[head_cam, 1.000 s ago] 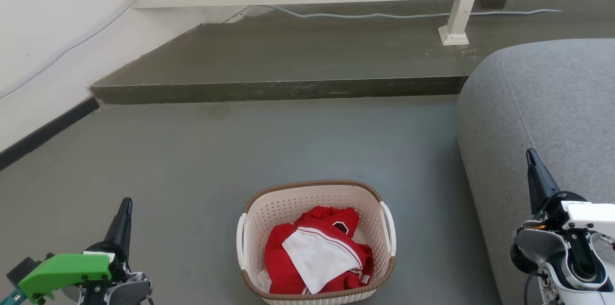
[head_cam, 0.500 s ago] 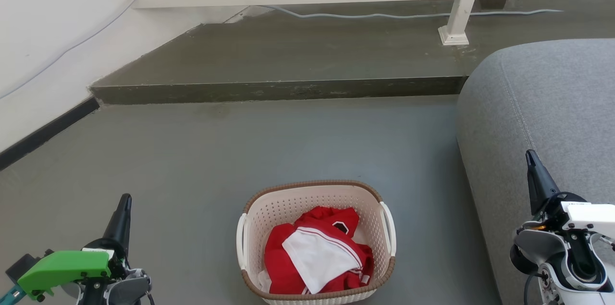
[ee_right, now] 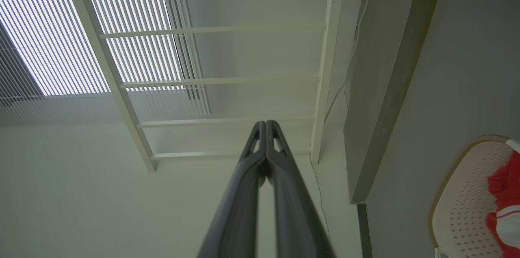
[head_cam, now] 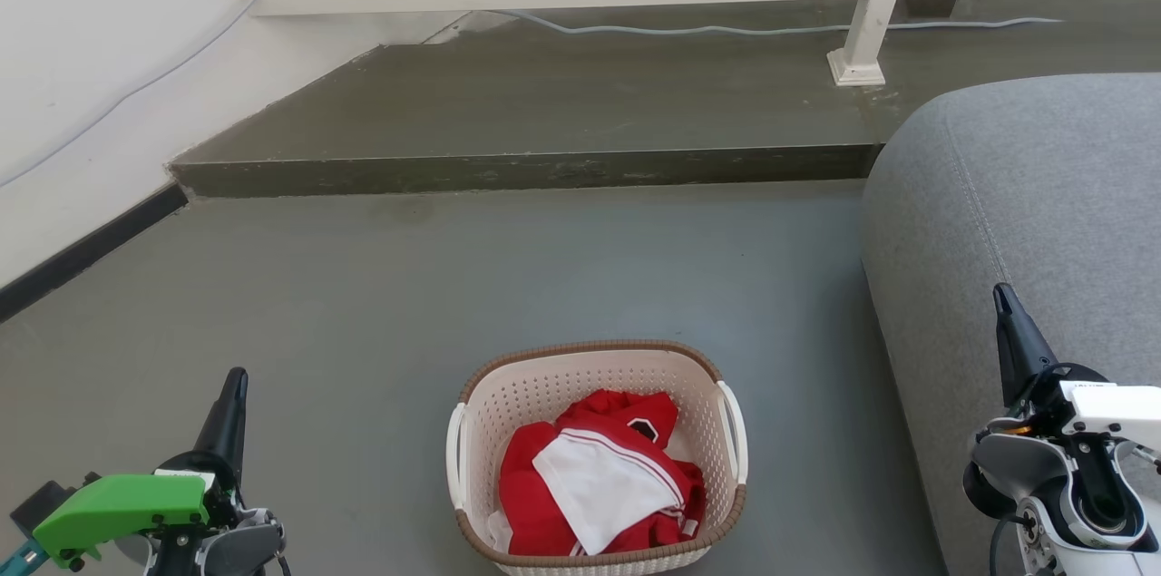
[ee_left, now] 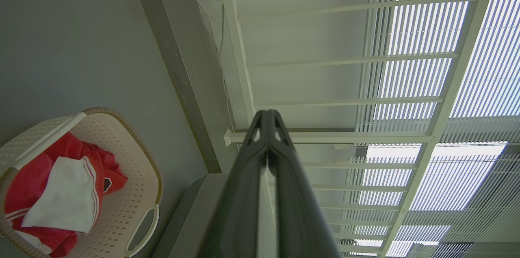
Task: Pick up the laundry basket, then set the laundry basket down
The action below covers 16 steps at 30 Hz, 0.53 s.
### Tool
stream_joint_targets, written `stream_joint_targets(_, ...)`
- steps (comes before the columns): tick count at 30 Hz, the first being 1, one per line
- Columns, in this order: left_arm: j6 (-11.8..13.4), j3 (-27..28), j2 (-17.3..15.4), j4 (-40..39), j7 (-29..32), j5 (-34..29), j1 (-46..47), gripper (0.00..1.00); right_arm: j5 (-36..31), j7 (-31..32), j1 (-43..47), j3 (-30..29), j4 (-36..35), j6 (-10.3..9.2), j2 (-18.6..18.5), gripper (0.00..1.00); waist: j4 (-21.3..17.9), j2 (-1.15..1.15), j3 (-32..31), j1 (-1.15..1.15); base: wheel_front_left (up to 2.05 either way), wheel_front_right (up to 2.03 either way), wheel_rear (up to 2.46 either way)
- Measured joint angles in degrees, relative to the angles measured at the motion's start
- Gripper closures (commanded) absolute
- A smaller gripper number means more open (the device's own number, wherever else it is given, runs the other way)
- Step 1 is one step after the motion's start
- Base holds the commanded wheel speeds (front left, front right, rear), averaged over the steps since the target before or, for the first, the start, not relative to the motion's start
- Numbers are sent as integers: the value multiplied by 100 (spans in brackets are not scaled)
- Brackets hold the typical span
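Just one laundry basket [head_cam: 544, 387].

Clearance round laundry basket [head_cam: 544, 395], floor level.
Basket stands on bare floor [head_cam: 363, 304]; open floor on its left & far side, up to the step [head_cam: 526, 170]. Left handle [head_cam: 455, 458] faces open floor. Right side tighter: grey sofa [head_cam: 1043, 195] near the right handle [head_cam: 733, 431], narrow floor strip btwn. Interior part-filled w/ red-white clothes [head_cam: 599, 485].
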State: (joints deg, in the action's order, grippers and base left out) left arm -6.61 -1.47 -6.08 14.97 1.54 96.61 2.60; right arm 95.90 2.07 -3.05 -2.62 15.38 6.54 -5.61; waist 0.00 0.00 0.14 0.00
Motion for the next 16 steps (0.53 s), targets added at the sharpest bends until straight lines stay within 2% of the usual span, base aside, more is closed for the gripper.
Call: stream_joint_targets(16, -1, 12, 1, 36, 0, 0, 4, 100, 0, 1, -1, -8, 14, 0, 2, 100, 0, 0, -1, 0, 0, 0, 0)
